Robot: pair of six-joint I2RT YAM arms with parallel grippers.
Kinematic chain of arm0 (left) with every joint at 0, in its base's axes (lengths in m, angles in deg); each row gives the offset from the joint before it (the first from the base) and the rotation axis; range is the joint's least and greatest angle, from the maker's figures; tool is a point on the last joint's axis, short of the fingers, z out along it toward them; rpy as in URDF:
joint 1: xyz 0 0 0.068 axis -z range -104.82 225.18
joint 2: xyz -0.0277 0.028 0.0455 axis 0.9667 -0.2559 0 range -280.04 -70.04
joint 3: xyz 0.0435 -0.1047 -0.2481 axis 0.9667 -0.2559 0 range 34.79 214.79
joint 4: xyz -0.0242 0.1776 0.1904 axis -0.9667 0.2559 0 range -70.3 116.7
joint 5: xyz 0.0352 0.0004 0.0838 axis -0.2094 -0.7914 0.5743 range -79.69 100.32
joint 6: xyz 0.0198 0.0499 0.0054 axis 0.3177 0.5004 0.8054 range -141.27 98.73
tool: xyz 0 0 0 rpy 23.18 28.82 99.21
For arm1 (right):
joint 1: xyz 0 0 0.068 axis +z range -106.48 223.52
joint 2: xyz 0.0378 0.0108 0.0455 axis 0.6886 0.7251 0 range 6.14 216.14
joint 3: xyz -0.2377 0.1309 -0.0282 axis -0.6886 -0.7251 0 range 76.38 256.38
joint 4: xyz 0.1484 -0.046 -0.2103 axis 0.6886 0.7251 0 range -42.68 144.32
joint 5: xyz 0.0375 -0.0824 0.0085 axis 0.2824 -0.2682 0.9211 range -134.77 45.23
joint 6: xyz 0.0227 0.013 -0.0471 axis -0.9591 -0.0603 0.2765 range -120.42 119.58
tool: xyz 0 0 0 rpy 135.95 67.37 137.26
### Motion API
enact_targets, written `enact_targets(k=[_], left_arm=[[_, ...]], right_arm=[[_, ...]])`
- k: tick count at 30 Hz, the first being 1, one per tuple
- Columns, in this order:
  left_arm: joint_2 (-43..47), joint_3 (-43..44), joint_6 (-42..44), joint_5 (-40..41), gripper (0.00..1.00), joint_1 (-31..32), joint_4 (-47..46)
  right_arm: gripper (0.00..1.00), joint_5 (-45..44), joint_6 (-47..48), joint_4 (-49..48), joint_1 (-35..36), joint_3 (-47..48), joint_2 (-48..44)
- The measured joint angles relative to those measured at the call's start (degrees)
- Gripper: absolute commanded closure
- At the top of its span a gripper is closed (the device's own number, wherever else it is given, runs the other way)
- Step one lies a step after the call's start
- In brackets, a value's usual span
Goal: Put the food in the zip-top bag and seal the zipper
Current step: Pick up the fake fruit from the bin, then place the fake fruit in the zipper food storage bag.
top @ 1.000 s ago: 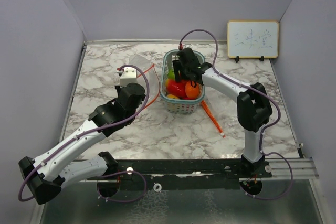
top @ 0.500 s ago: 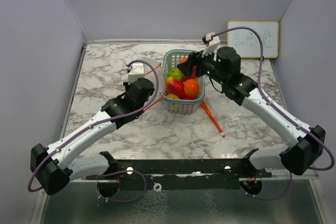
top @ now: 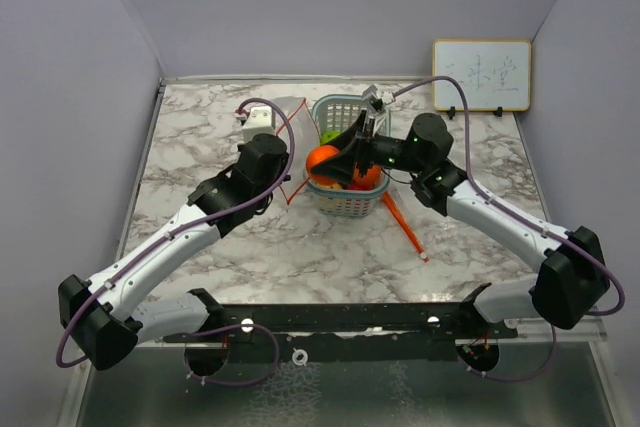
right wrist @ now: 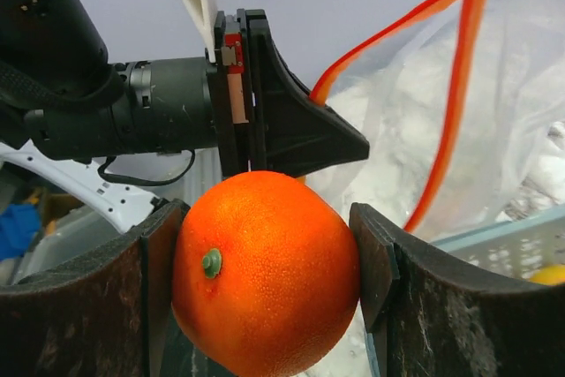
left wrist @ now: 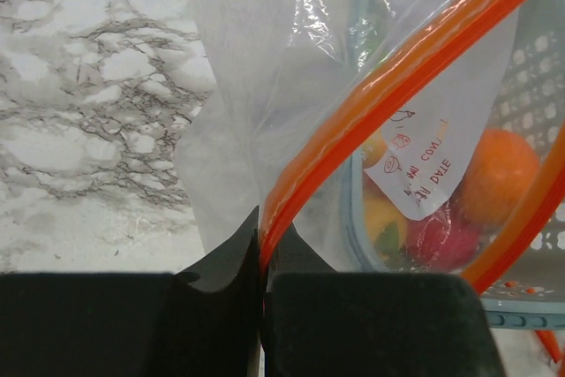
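My left gripper is shut on the orange zipper strip of the clear zip-top bag, holding its mouth up beside the pale teal basket. My right gripper is shut on an orange toy fruit, with a finger pressed against each side. From above, that orange fruit hangs over the basket's left rim, close to the bag and my left gripper. More food, red, orange and green, lies in the basket.
A thin orange strip lies on the marble table to the right of the basket. A small whiteboard stands at the back right. Grey walls close in the table on the left, back and right.
My right gripper has lifted the orange fruit out of the basket and carried it left, towards the bag's mouth. My left arm has moved the bag a little towards the basket.
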Motion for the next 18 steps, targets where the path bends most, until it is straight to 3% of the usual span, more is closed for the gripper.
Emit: enact_targets(k=[4,10,14,18], left_arm=[[0.02,0.00,-0.90,-1.81,1.00,-0.04,0.02],[1.46,0.00,-2.21,-3.98,1.00,-0.15,0.09],[4.28,-0.33,-3.50,-5.97,1.00,-0.15,0.24],[8.26,-2.19,-5.22,-7.91,1.00,-0.15,0.24]], right_arm=[[0.68,2.12,-4.96,-7.28,0.37,0.17,5.14],[0.68,-0.44,-7.74,-10.43,1.07,3.04,10.01],[0.64,-5.86,-7.52,-9.35,1.73,6.27,12.31],[0.58,-16.81,-3.85,-1.97,5.07,12.11,14.53]])
